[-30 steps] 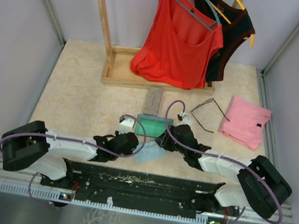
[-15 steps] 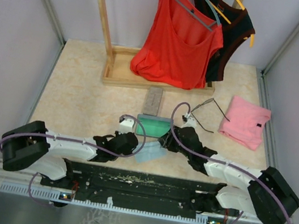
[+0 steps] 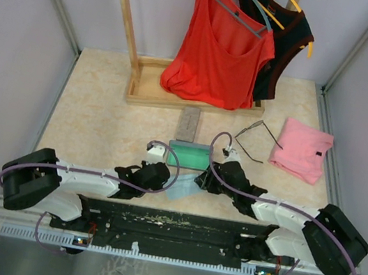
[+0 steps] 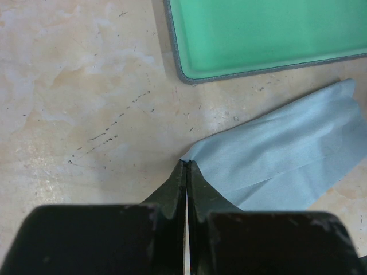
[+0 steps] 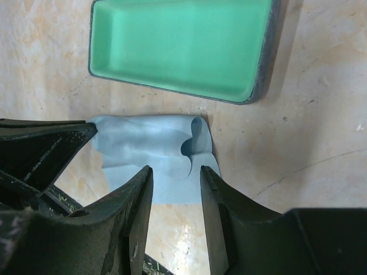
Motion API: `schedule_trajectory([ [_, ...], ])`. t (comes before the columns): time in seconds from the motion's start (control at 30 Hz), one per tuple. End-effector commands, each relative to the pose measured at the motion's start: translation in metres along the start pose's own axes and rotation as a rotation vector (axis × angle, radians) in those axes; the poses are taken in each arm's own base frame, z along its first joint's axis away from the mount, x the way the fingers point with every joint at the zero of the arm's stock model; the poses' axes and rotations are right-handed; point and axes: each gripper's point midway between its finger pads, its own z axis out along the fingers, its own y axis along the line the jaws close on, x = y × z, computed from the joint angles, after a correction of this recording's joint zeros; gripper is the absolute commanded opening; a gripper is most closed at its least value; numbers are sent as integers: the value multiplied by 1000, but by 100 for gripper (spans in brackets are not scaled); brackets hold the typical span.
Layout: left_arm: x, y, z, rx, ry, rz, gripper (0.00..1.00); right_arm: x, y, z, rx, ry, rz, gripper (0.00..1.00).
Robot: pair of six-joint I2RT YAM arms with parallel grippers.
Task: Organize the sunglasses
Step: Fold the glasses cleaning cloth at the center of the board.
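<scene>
Right wrist: light blue wiping cloth [image 5: 149,143] below green-lined case [image 5: 183,46], probably mid-fold; left end effector [image 4: 185,166] pinches its corner; right end effector [image 5: 176,170] half-parted, empty, needs regrip.

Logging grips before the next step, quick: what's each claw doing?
Left claw: closed, pinching the blue cloth by its corner.
Right claw: open above the cloth, holding nothing.

left arm [image 3: 85,179] and right arm [image 3: 278,210] share white shells on the long links and bulky black joint housings. a lilac cable [image 3: 212,149] loops out behind each wrist, near a small white camera block [image 3: 157,152]. left gripper [image 4: 186,172]: matte black wedge fingers (tapering to thin tips). right gripper [image 5: 175,189]: thicker, curved black fingers.
</scene>
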Motion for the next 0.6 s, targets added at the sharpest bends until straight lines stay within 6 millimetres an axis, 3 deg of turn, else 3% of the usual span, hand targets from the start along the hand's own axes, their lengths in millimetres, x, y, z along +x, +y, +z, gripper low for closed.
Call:
schedule_trajectory([
  [0.0, 8, 6, 2, -11, 24, 11, 0, -12, 19, 7, -83, -40, 6, 39],
  [0.57, 9, 8, 1, -14, 25, 9, 0, -12, 16, 21, -77, -33, 6, 39],
])
